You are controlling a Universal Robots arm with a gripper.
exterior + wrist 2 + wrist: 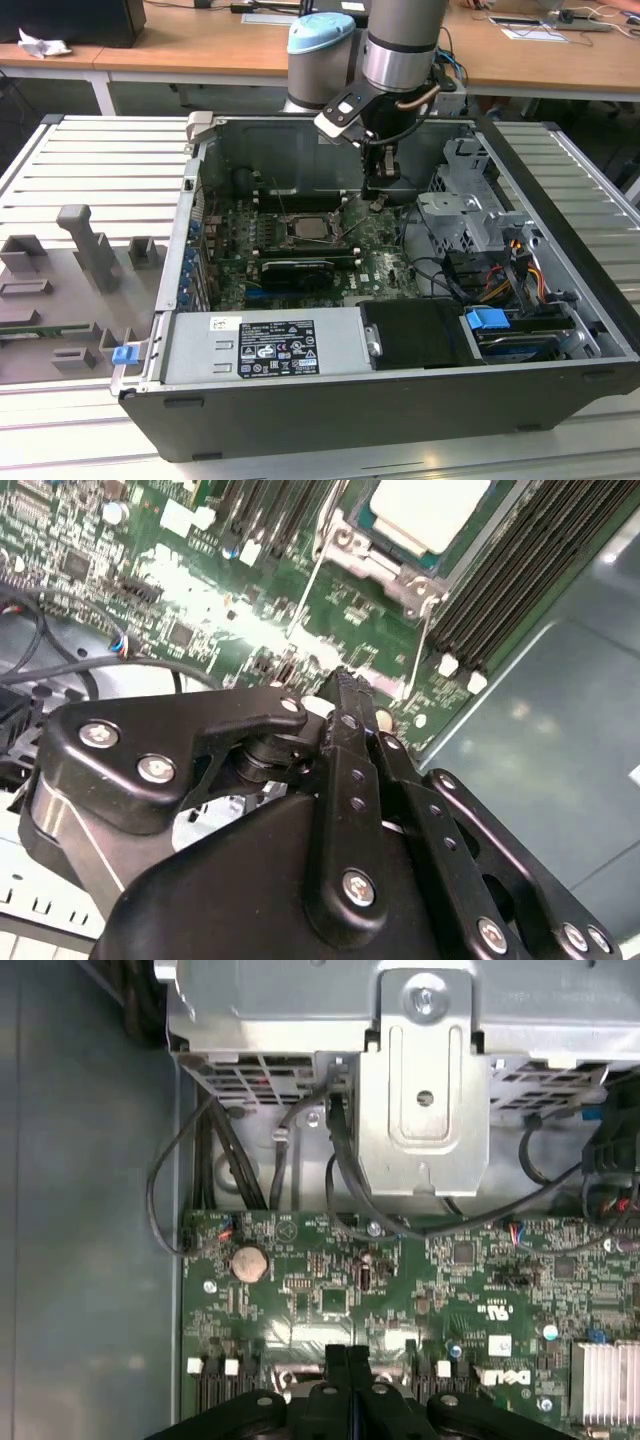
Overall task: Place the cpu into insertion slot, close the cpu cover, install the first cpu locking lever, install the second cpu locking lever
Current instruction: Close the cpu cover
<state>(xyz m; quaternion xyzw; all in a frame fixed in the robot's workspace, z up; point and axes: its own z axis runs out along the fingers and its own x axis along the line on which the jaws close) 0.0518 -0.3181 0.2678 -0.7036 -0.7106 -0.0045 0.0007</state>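
The cpu [428,508] lies pale and flat in the insertion slot [309,229] on the green motherboard. The silvery cpu cover [392,568] lies flat around the chip's face. Two thin wire levers [306,588] stand up and stick out away from the socket, unlatched. My gripper [378,203] hangs just above the board, to the exterior view's right of the socket and apart from it. Its black fingers [345,695] are pressed together with nothing between them, and their tips [347,1355] show over the board's edge region.
A metal drive cage [465,215] with cables [340,1175] stands close on the exterior view's right of the gripper. Long black memory slots [520,590] flank the socket. The power supply [270,345] fills the case front. A grey fixture tray [70,280] sits outside the case.
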